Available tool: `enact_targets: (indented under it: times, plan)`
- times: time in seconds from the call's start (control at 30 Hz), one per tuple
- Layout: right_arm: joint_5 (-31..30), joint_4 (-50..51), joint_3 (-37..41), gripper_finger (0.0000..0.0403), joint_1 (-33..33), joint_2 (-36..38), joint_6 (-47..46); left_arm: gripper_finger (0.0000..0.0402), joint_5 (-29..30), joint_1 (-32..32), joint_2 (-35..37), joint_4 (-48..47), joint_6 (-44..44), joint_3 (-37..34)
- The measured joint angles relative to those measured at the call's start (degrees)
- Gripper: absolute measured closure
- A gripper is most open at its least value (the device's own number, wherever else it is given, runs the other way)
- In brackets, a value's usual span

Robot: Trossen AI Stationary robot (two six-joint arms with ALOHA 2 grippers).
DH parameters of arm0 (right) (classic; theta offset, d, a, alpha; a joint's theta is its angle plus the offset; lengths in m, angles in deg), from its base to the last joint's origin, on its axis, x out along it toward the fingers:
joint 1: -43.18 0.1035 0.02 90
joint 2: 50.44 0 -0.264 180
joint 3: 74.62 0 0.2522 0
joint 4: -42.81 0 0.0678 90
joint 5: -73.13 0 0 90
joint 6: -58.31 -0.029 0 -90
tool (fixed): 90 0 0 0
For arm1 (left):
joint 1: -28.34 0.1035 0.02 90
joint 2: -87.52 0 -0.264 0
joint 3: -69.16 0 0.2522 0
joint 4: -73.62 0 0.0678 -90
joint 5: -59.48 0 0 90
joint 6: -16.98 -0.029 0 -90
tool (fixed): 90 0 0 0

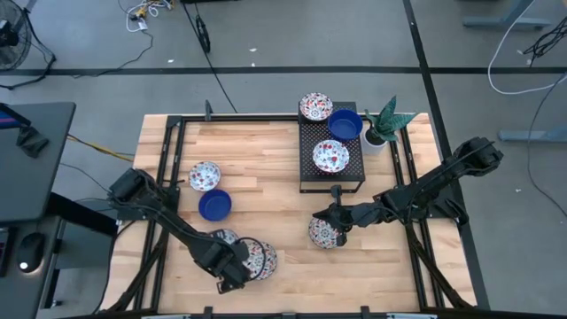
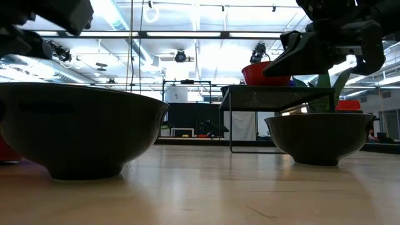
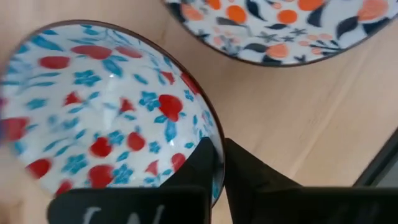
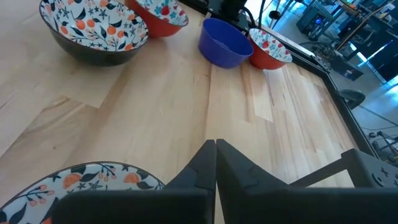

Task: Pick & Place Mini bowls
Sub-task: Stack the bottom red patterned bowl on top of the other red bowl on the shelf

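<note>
STEP: we judge a pick just begun, left gripper [image 3: 219, 163] pinched shut on the rim of a white ceramic mini bowl with red-and-blue flowers [image 3: 106, 112] | NEXT: lift clear of the orange-patterned bowl [image 3: 280, 28] just beyond | ROOM: table edge close behind; right gripper [image 1: 337, 215] shut, empty, beside another patterned bowl [image 1: 322, 232].

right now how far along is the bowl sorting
Three small ceramic bowls, two floral and one blue, sit on the black mesh stand. In hand: the left gripper pinches a red-and-blue floral bowl by its rim; the right gripper is shut above an orange-patterned bowl. Several bowls remain on the wooden table.
</note>
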Motion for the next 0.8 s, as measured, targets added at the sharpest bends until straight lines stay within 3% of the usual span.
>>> enact_targets:
  times: [0.57, 0.7, 0.8]
  plan:
    - [-0.21, 1.79, 0.0, 0.0392, 1.39, 0.0, -0.21, 0.0392, 11.56, 0.04, -0.34, -26.72, -4.08, 20.57]
    - [-0.24, 2.49, 0.0, 0.0392, 4.58, 0.67, -0.21, 0.0392, 16.63, 0.95, -0.3, -29.89, -9.63, 24.97]
    - [-2.28, 5.22, 0.0, 0.0392, 7.75, 2.9, -2.12, 0.0392, 21.38, 3.45, -0.28, -29.08, -18.46, 27.18]
